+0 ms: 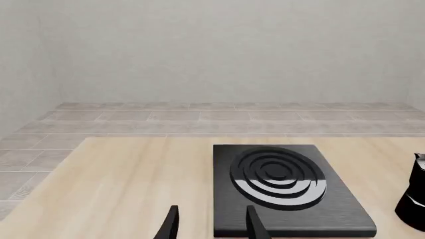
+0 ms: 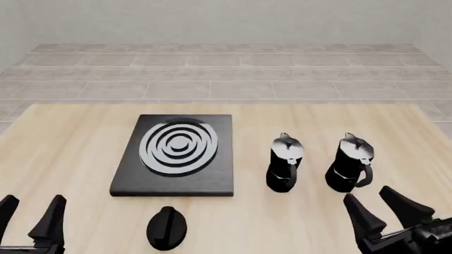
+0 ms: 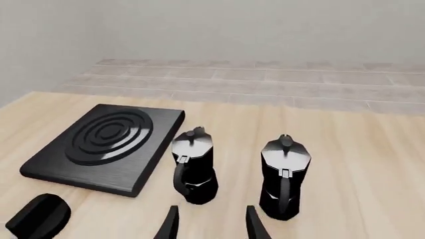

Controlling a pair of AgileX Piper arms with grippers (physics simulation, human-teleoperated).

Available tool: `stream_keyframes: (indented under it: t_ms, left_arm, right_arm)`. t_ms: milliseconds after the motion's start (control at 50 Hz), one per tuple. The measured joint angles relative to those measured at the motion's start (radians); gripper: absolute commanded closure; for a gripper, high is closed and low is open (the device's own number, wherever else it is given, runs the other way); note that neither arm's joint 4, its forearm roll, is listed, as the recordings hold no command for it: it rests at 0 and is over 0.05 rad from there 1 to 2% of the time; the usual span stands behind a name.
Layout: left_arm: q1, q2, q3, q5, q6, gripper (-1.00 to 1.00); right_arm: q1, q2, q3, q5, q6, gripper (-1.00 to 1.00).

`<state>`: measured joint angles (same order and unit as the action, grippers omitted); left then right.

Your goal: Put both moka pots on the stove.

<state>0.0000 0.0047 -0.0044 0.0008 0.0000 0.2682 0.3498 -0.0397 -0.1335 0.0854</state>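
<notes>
Both tools spread wide, empty — left tool (image 2: pixel 29 214), right tool (image 2: pixel 385 209)

Pale wooden table (image 2: pixel 84 137) fills the near ground, light grain running across it. Beyond its far edge, toward twelve o'clock, a grey tiled floor (image 2: pixel 226 74) stretches back to a plain off-white wall (image 2: pixel 226 21). Another blank wall (image 3: pixel 40 45) closes nine o'clock. Soft, even light.

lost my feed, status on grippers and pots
Left gripper and right gripper open, holding nothing. Both moka pots upright on table, right of stove. Burner bare, path unblocked.
</notes>
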Motion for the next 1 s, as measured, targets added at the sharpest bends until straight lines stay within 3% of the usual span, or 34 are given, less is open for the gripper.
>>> stream_keyframes:
  t_ms: [220, 1000]
  left_arm:
    - [0.0, 0.0, 0.0, 0.0, 0.0, -1.0]
    - [0.0, 0.0, 0.0, 0.0, 0.0, -1.0]
  right_arm:
    - [0.059, 0.149, -0.014, -0.074, 0.009, -1.0]
    - [0.151, 0.599, -0.049, -0.432, -0.041, -1.0]
